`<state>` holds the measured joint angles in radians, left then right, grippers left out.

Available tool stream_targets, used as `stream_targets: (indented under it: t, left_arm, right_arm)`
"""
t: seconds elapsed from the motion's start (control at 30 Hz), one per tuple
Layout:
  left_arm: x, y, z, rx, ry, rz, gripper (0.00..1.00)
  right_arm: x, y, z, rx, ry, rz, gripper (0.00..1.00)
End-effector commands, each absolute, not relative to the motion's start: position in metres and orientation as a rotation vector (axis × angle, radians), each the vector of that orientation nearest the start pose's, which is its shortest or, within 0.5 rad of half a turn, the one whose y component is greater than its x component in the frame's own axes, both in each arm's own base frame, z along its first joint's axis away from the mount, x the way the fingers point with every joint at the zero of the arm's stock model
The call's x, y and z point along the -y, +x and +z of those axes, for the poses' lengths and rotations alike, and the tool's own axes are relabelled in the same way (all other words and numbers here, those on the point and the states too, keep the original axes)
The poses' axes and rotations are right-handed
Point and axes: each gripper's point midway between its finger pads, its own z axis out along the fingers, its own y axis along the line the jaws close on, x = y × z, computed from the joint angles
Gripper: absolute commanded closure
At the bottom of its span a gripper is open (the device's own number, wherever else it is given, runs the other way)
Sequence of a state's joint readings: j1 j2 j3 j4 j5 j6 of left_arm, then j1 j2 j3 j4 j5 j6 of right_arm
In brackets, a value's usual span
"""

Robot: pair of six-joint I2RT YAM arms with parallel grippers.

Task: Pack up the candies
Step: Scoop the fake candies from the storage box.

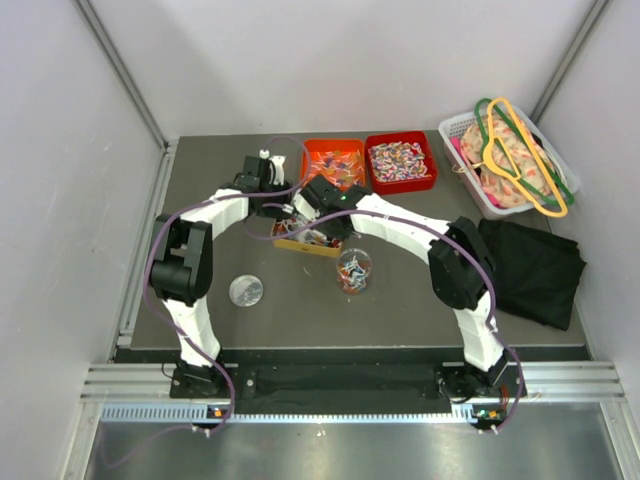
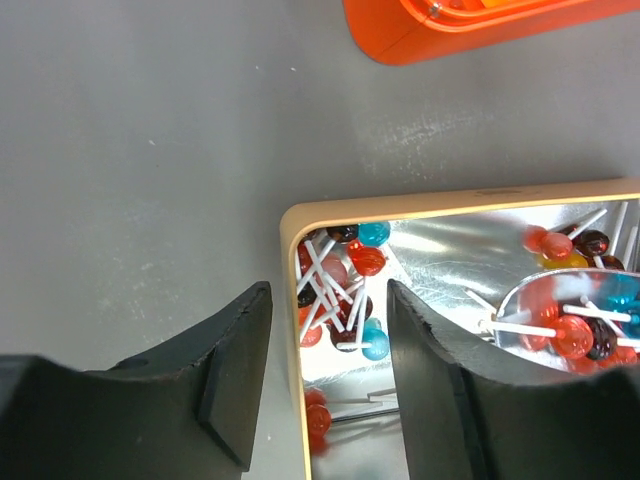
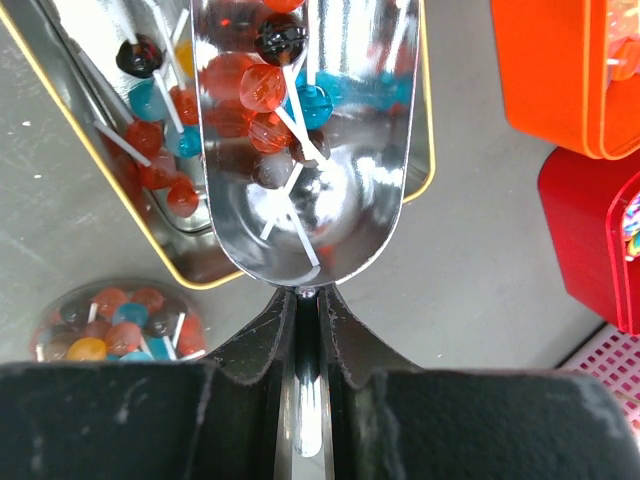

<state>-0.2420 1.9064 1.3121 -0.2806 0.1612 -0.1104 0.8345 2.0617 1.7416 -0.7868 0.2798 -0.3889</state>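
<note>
Small wrapped candies (image 1: 400,160) fill the red bin (image 1: 427,182) at the back. Round lollipops (image 2: 345,290) in red, blue and dark colours lie in a yellow-rimmed metal tin (image 2: 450,200) at mid-table. My right gripper (image 3: 306,300) is shut on the handle of a shiny metal scoop (image 3: 330,200), which hangs over the tin (image 3: 70,60) with several lollipops (image 3: 270,85) in it. My left gripper (image 2: 328,330) is open and straddles the tin's left rim, one finger outside over the table, the other over the tin. It holds nothing.
A clear cup (image 1: 353,270) of lollipops stands just in front of the tin, its round lid (image 1: 246,291) to the left. An orange bin (image 1: 333,163) sits beside the red one. A white basket with hangers (image 1: 505,160) and a black cloth (image 1: 530,265) lie at the right.
</note>
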Motion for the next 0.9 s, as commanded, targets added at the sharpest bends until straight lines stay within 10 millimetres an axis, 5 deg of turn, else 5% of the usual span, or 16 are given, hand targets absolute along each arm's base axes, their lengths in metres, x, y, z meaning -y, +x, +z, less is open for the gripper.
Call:
stream_targets:
  t: [0.0, 0.37, 0.87]
  left_arm:
    - [0.14, 0.464, 0.087, -2.356, 0.217, -0.377, 0.44]
    - [0.141, 0.469, 0.093, -2.352, 0.22, -0.422, 0.34]
    - [0.162, 0.476, 0.136, -2.26, 0.325, -0.55, 0.22]
  right_arm:
    - [-0.306, 0.378, 0.155, -2.078, -1.318, -0.173, 1.0]
    - [-0.303, 0.38, 0.154, -2.054, -1.35, -0.22, 1.0]
    - [-0.311, 0.376, 0.14, -2.034, -1.402, -0.258, 1.0]
